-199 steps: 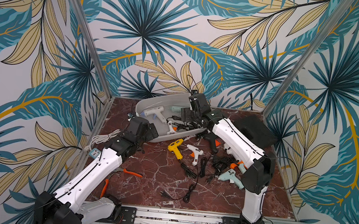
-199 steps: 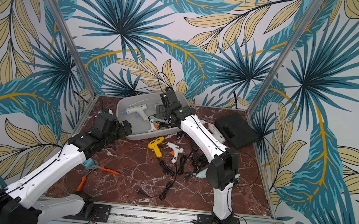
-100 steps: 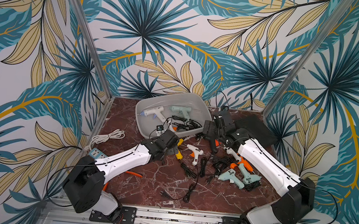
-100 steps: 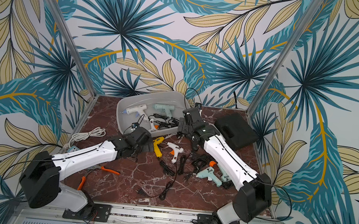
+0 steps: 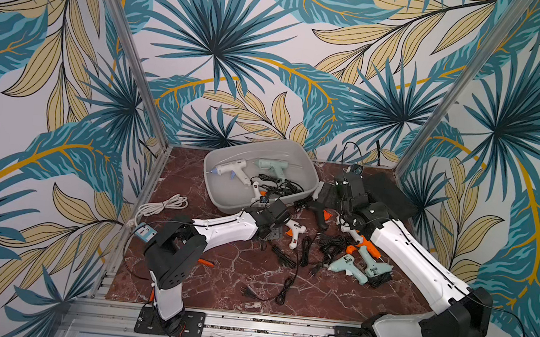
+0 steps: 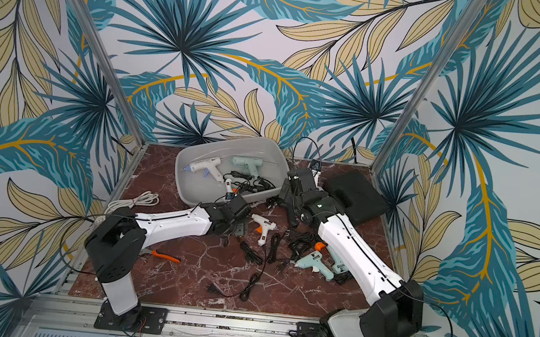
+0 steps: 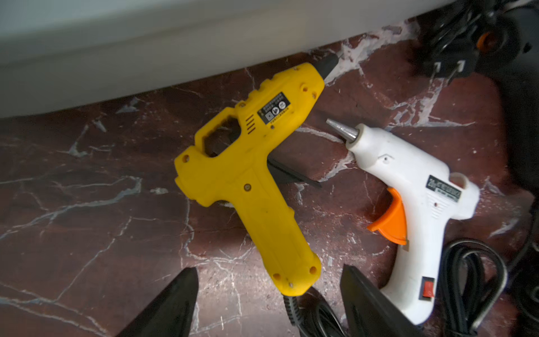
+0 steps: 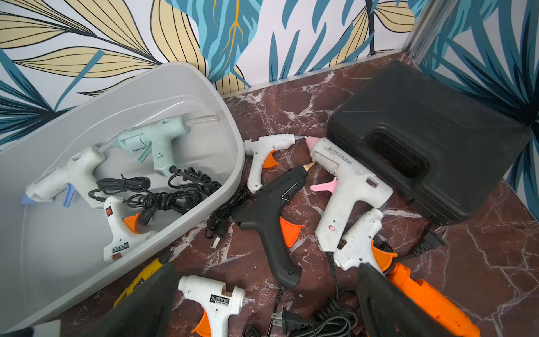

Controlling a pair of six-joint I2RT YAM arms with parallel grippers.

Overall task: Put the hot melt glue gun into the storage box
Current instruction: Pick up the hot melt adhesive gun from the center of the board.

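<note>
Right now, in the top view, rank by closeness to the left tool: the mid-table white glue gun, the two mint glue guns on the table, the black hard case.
1. Mid-table white glue gun, right beside the left tool.
2. Two mint glue guns, farther right, by the right arm.
3. Black hard case, back right corner.

Both top views are bright and evenly lit by diffuse light. The white arms throw only faint, soft shadows on the red-brown marble worktop (image 5: 250, 276), and the silver aluminium frame posts (image 5: 127, 48) splay outward with wide-angle distortion. The left wrist view is dimmer: the light grey plastic storage box (image 7: 116, 58) and a black two-pin plug (image 7: 446, 68) are blurred, while the yellow plastic glue gun (image 7: 253, 175) is sharp. The jaws of the left gripper (image 7: 267, 271) and right gripper (image 8: 267, 265) are out of focus. A dull sheen lies on the black hard plastic case (image 8: 423, 140).
</note>
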